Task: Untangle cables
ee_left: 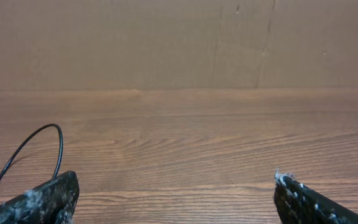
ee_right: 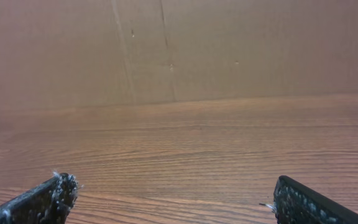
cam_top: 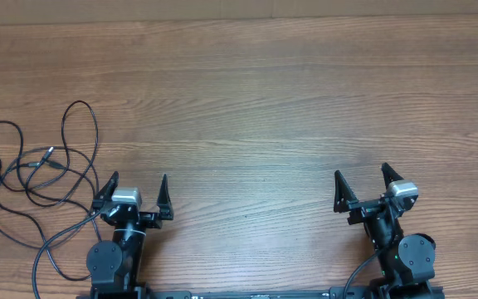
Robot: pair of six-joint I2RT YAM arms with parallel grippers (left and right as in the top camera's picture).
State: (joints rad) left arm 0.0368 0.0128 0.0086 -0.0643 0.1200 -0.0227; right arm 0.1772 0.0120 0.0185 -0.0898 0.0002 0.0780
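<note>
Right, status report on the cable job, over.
Left gripper open, empty. Right gripper open, empty. Cables tangled beside left gripper, not held. Nothing blocking.

Jaws wide — left gripper (cam_top: pixel 138 178), right gripper (cam_top: pixel 361 171)

Desk (cam_top: pixel 264 100): brown wood-grain top, grain running left to right.
Cables (cam_top: pixel 44 178): thin black cords lying flat on desk at left side, near front edge. Several loops crossing each other in tangle; one strand runs out toward left edge.
Plug ends (cam_top: pixel 50 154): small, inside tangle, some silver-tipped.
Left wrist view: one cable loop (ee_left: pixel 50 126) curving over wood at left.
</note>
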